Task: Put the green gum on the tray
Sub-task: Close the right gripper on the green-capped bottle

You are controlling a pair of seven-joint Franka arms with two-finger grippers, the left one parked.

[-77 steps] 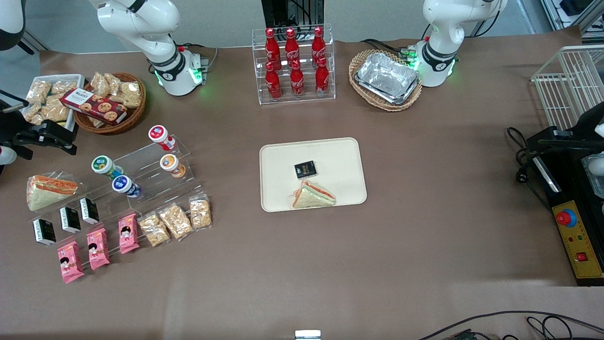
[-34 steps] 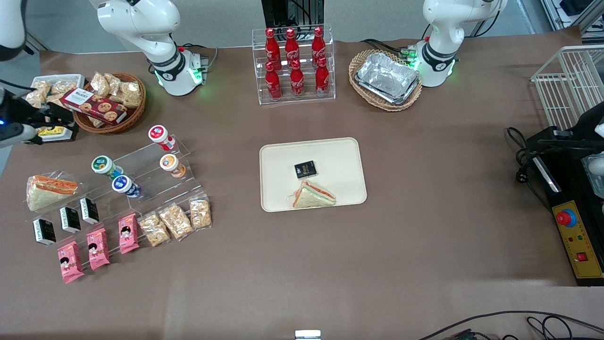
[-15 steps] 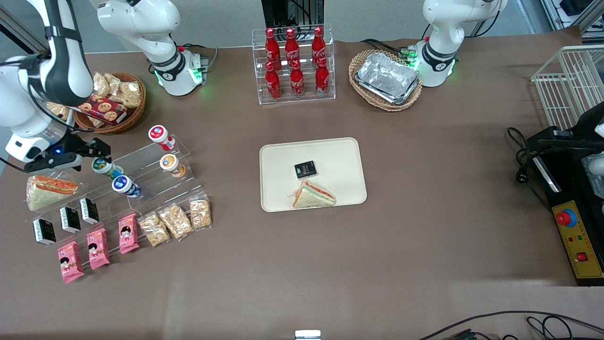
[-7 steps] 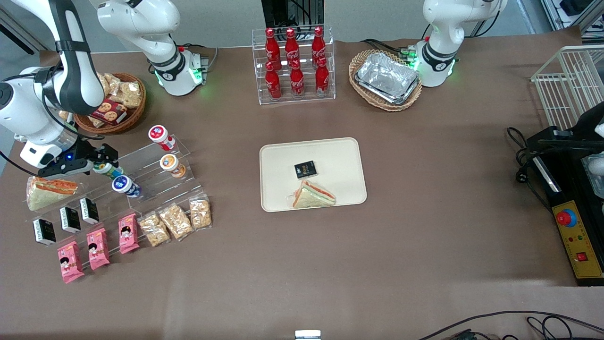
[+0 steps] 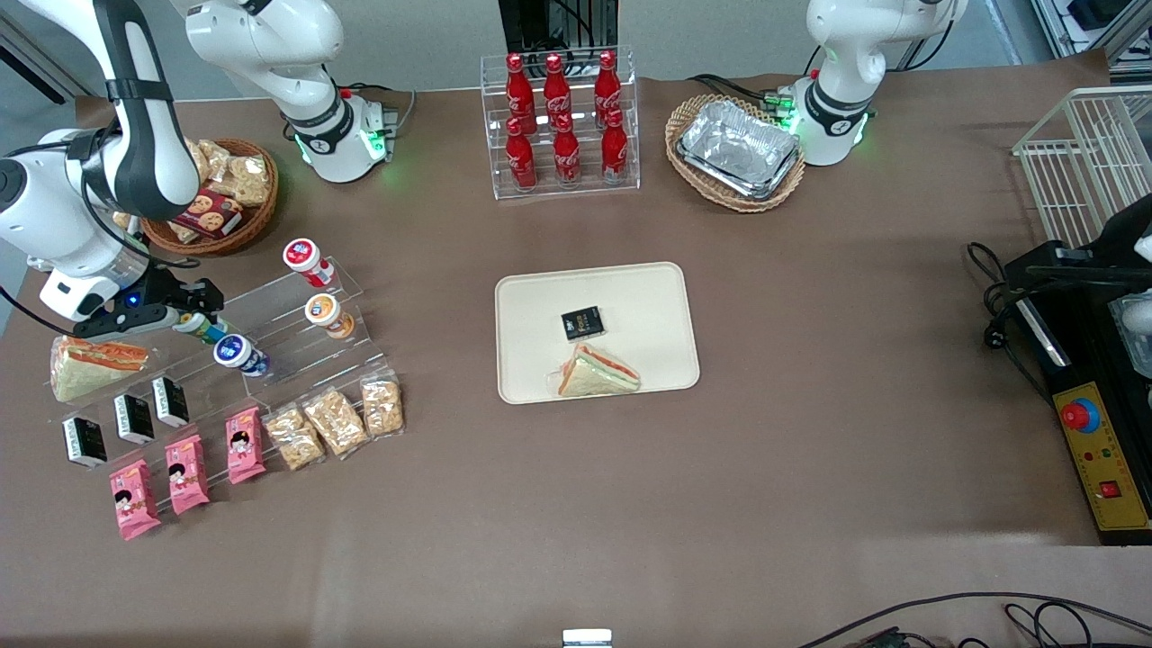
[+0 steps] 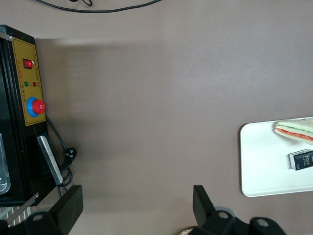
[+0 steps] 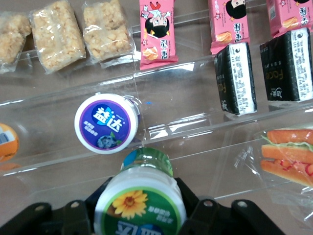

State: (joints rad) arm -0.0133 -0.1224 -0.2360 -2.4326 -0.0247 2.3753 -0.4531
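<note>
Near the camera, bare brown worktop (image 5: 576, 522). Further back, large cream-beige rectangular tray (image 5: 648, 297) carrying a wrapped sandwich (image 5: 598, 372) at 6 o'clock of a small black packet (image 5: 582, 322). Toward the working arm's end, on the clear acrylic stepped stand (image 5: 297, 346), black two-finger tool (image 5: 184, 304) pinching the teal-bodied, green-rimmed gum canister (image 7: 141, 203), blue-lidded canister (image 7: 106, 124) just beside it.
</note>
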